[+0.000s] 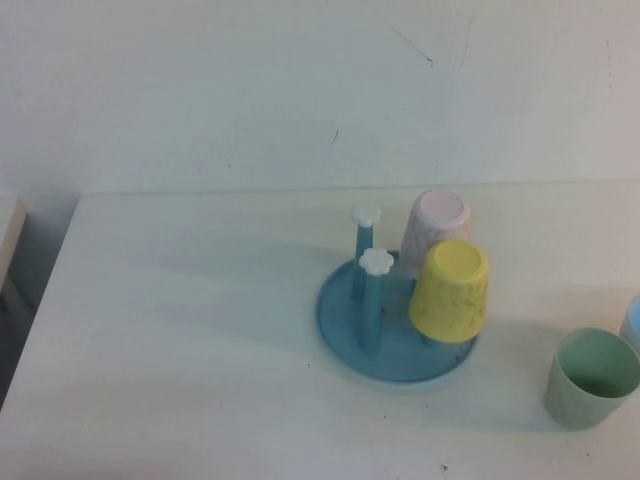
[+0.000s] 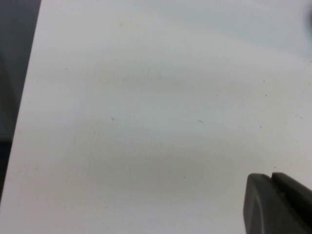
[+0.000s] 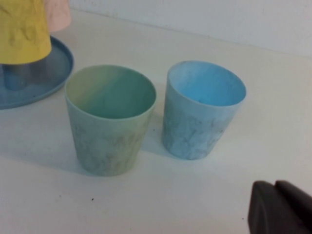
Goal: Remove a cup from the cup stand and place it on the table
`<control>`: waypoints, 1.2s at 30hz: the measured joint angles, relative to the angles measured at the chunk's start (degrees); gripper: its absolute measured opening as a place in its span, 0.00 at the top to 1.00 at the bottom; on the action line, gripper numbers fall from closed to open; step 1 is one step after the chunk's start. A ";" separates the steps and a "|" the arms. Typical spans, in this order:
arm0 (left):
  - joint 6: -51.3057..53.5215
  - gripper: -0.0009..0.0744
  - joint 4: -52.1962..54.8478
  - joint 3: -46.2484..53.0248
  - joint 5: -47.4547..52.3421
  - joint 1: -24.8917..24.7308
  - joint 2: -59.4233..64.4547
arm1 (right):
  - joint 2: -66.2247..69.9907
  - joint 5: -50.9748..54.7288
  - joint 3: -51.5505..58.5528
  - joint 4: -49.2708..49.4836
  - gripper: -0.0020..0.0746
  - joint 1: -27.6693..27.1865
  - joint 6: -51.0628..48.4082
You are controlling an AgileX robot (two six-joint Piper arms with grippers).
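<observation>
Two grippers show only as dark corners in their wrist views, fingers unreadable. Right gripper [image 3: 280, 207] holds nothing; ahead of it the cup [image 3: 110, 119] stands upright on the table [image 3: 195, 195], just beside a blue cup [image 3: 202, 109], past them the stand [image 3: 36, 80]. Left gripper [image 2: 278, 202] hangs over bare table. Only the high view shows the stand's free pegs [image 1: 368, 275].

From my station the cup [image 3: 111, 122] reads as matt mint-green plastic, speckled and scuffed on its outer wall, smoother inside. The light blue cup [image 3: 202, 112] beside it has the same dull, mottled plastic finish. I see the cup stand [image 1: 395, 352] as smooth blue plastic with a faint sheen on its dish, its knobs white plastic. The yellow cup [image 1: 450, 290] and pink cup [image 1: 432, 228] look matt and faintly speckled. The table [image 1: 180, 330] is a plain white, smooth, low-gloss surface with faint marks
</observation>
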 joint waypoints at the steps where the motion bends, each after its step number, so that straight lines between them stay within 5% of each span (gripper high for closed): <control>1: 0.00 0.99 0.00 0.00 0.00 0.00 0.00 | 0.00 0.00 0.00 0.00 0.98 0.00 0.00; 18: -1.52 0.99 0.82 1.63 -0.52 0.00 -1.75 | 0.00 0.00 0.00 0.00 0.98 0.00 0.00; 26: -26.84 0.99 24.16 6.51 -11.34 -0.12 -13.25 | 0.00 0.00 0.00 0.00 0.98 0.00 0.00; 36: -22.93 0.99 32.69 6.60 -8.19 -0.25 -20.67 | 0.00 0.00 0.00 0.00 0.98 0.00 0.00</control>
